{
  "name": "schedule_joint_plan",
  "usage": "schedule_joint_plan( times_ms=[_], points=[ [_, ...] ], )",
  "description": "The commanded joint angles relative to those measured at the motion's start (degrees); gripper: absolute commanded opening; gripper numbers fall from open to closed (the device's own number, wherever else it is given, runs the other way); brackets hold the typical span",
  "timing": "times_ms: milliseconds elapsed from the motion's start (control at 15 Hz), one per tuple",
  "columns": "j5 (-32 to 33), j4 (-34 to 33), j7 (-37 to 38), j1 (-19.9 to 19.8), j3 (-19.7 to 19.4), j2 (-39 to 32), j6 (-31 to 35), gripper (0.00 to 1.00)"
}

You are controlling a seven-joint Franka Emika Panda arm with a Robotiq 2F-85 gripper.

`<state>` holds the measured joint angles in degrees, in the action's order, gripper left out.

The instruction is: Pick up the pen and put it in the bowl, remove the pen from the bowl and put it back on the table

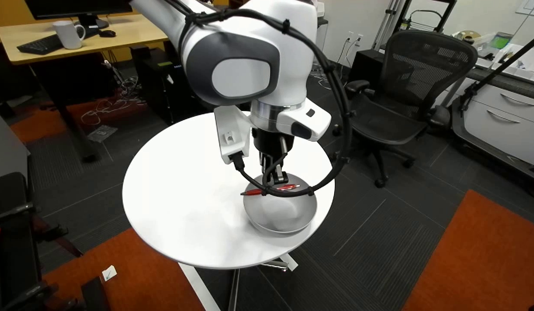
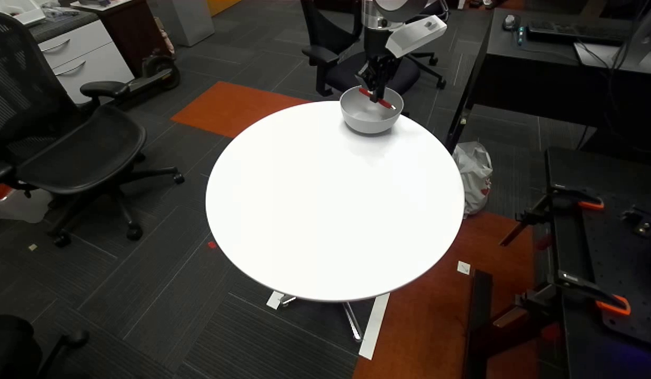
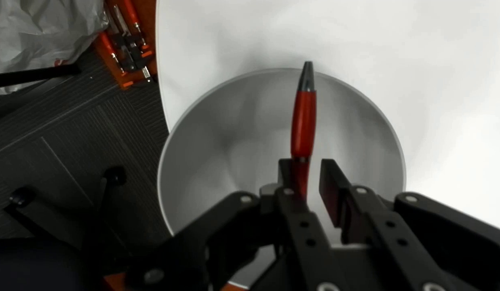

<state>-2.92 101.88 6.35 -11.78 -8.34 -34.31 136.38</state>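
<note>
The silver-grey bowl (image 1: 284, 214) stands on the round white table (image 1: 184, 194) close to its edge; it also shows in an exterior view (image 2: 368, 124) and the wrist view (image 3: 217, 161). The red pen (image 3: 303, 121) lies across the bowl's opening, its grey tip overlapping the rim. In both exterior views the pen (image 1: 288, 187) (image 2: 385, 103) shows at about rim height; I cannot tell whether it touches the rim. My gripper (image 3: 307, 169) points down over the bowl. The pen is between its fingers, against the left-hand finger, with a gap to the other finger.
The table edge runs close beside the bowl (image 3: 163, 93). A plastic bag (image 2: 472, 176) and a black bench with orange clamps (image 2: 572, 210) stand beside the table. Office chairs (image 1: 413, 86) and a wooden desk (image 1: 133, 30) with a mug stand around. A cable loop (image 1: 342, 108) hangs from the arm.
</note>
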Motion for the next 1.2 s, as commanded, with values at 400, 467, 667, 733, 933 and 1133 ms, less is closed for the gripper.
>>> schedule_joint_plan(
  times_ms=[400, 467, 667, 733, 933, 1133],
  points=[
    [-0.71, 1.78, 2.57, 0.78, -0.62, 1.41, 1.86, 0.99],
    [-0.65, 1.41, 2.65, 0.83, -0.65, 1.17, 1.81, 1.00],
    [-0.79, -0.30, 2.43, 0.58, -0.54, -0.12, 1.55, 1.00],
    [-1.12, -1.14, 1.97, 0.24, -0.29, -0.77, 1.47, 1.00],
    [-1.51, -3.23, 1.28, -0.32, -0.01, -2.51, 1.05, 1.00],
    [-1.50, -5.29, 0.77, -0.80, 0.03, -4.51, 1.01, 1.00]
  ],
)
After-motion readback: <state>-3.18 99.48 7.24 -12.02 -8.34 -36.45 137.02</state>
